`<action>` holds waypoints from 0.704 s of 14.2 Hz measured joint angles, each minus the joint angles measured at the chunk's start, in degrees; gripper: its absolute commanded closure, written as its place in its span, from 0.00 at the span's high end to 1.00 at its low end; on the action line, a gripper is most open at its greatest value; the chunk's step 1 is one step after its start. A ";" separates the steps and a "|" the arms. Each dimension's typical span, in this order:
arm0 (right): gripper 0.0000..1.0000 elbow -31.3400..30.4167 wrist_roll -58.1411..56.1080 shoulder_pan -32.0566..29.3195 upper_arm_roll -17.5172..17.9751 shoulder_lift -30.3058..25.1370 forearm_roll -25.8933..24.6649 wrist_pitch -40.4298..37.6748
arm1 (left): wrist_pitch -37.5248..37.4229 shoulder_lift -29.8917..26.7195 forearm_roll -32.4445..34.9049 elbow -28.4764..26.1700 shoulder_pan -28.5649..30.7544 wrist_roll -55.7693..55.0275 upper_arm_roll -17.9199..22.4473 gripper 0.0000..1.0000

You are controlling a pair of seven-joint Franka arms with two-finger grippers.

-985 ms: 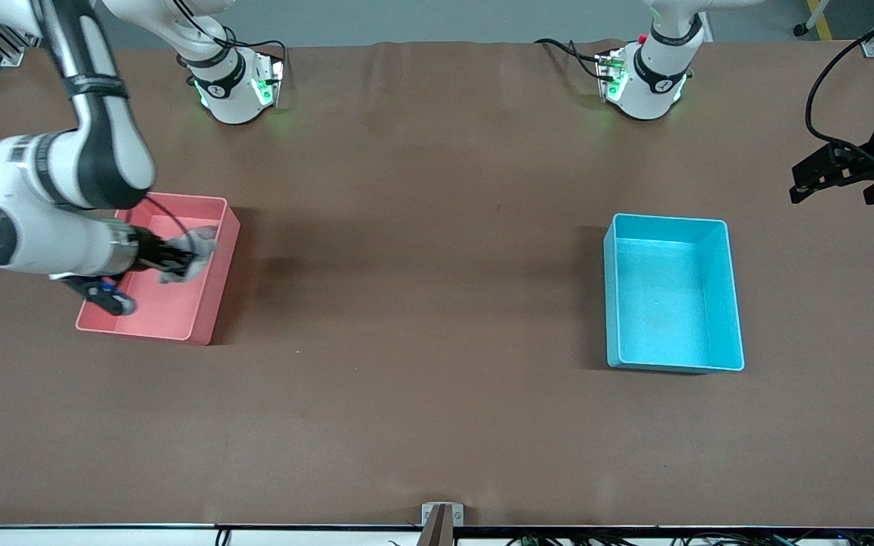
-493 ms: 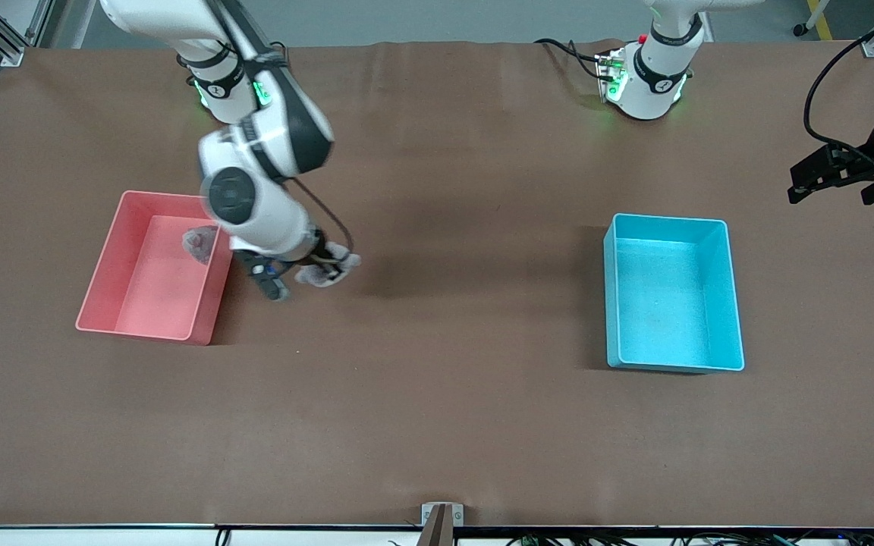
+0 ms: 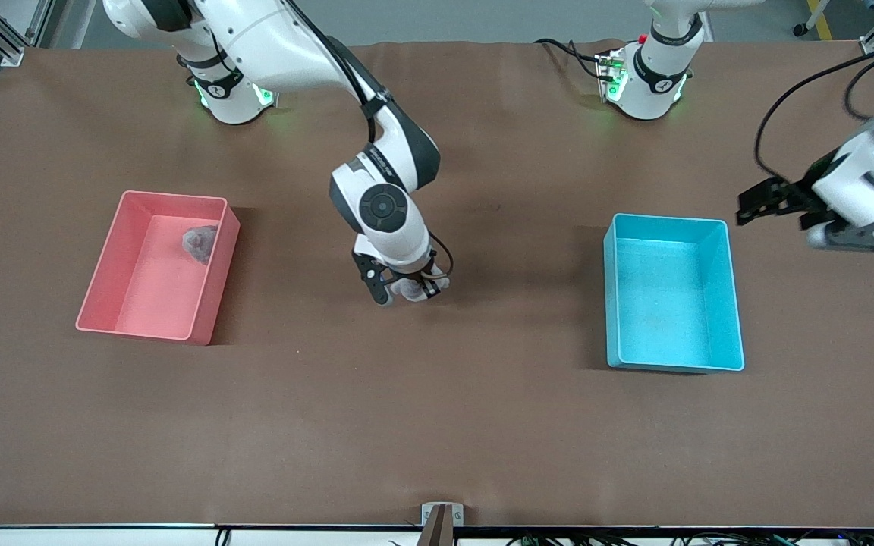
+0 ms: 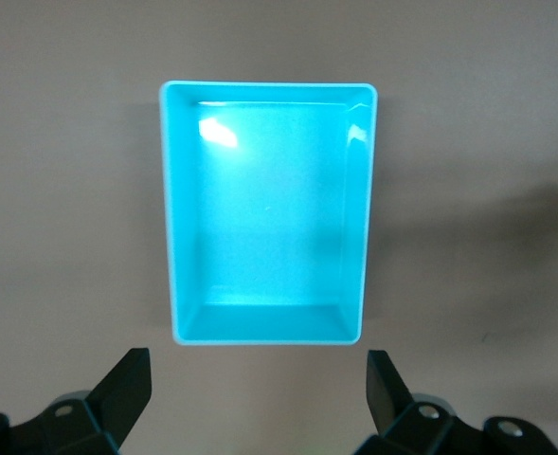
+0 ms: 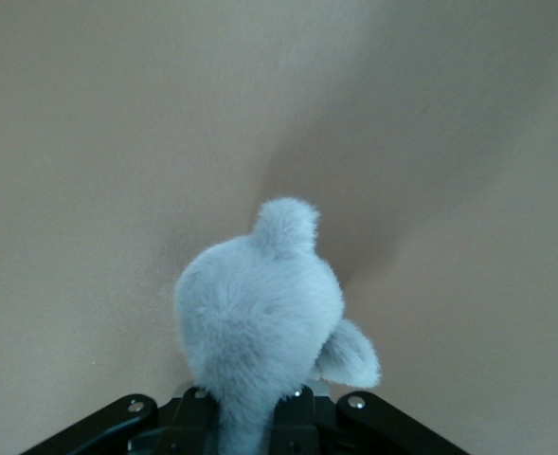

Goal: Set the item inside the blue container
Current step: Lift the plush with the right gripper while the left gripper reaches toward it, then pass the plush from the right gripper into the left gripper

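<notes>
Though aloft, claw-gripped grey plush toy [image 3: 412, 289].

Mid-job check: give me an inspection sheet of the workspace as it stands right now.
Surface: brown table, bare between the bins.
Job's things: blue container toward the left arm's end, nothing in it; grey plush toy held in the air over the mid-table.
Clutter: pink bin toward the right arm's end, with a second grey item inside.
Grippers: right gripper shut on the plush toy; left gripper open, over the table beside the blue container.
Cables: black cable looping on the left arm.
Surroundings: grey floor past the table's edge.
</notes>
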 measured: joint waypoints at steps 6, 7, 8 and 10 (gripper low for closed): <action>1.00 0.99 1.24 1.17 -0.55 3.29 -1.22 2.26 | 15.17 6.09 -0.24 -9.03 -0.46 -17.38 -10.87 1.00; 1.00 1.19 1.22 1.14 -0.84 3.28 -2.04 1.94 | 18.02 8.08 -0.24 -9.08 -0.69 -21.96 -13.04 1.00; 1.00 1.60 1.06 1.02 -1.19 3.25 -2.70 0.94 | 21.17 10.20 -0.24 -9.04 -1.31 -26.20 -14.77 1.00; 1.00 2.86 -1.91 -0.02 -1.75 2.67 -3.47 -3.47 | 26.28 14.25 -0.24 -8.42 -4.34 -32.44 -16.11 1.00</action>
